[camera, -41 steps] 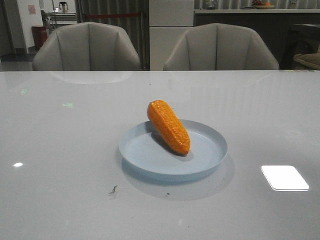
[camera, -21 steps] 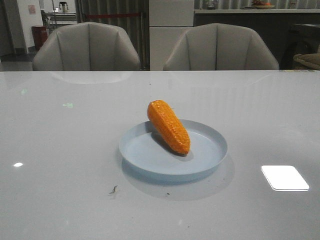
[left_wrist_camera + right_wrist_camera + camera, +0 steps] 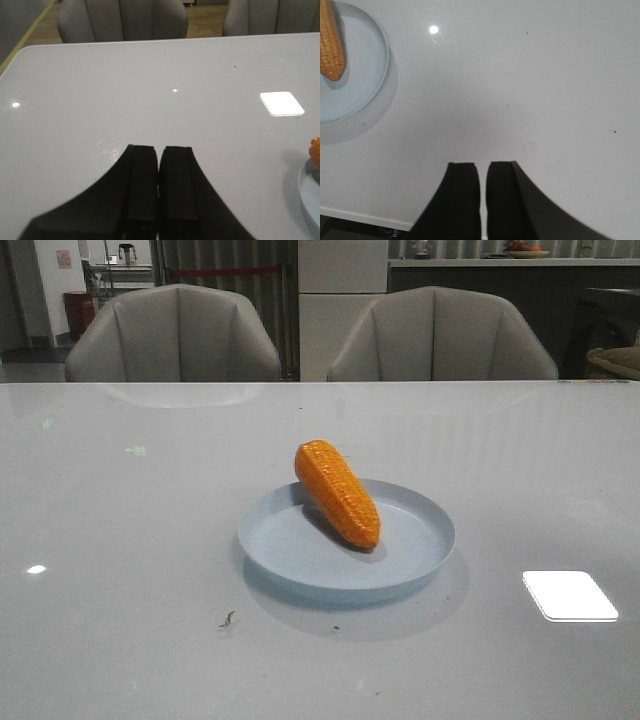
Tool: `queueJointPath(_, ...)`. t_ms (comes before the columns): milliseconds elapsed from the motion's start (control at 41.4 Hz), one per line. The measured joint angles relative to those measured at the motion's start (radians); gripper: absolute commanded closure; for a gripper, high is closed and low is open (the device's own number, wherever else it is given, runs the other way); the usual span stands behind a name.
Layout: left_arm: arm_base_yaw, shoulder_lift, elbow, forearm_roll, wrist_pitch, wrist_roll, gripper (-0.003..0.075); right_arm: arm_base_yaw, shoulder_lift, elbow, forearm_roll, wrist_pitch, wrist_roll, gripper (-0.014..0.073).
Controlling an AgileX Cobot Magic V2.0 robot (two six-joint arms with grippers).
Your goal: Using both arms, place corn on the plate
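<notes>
Both grippers (image 3: 159,150) (image 3: 482,167) closed, empty, above table (image 3: 120,540).

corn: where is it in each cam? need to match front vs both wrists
Front view: corn at centre, narrow end on the plate, wide end propped over the far-left rim.
Left wrist view: only an orange sliver of it at the right edge, above a bit of plate rim.
Right wrist view: its tapered end in the upper-left corner, on the plate.
Shared landmark: the pale blue plate.
</notes>
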Motion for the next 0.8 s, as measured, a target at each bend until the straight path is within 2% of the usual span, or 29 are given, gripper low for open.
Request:
queueJointPath(193, 0.053, -0.201, 0.155, 0.0, -0.039, 0.0, 0.0627, 0.0, 0.0, 0.0, 0.0, 0.0, 0.0, 0.0392)
queueJointPath(580, 0.057, -0.64, 0.481, 0.0, -0.158, 0.0, 0.0627, 0.0, 0.0, 0.0, 0.0, 0.0, 0.0, 0.0392)
queueJointPath(798, 0.057, -0.786, 0.585, 0.0, -0.175, 0.0, 0.0627, 0.0, 0.0, 0.0, 0.0, 0.0, 0.0, 0.0392)
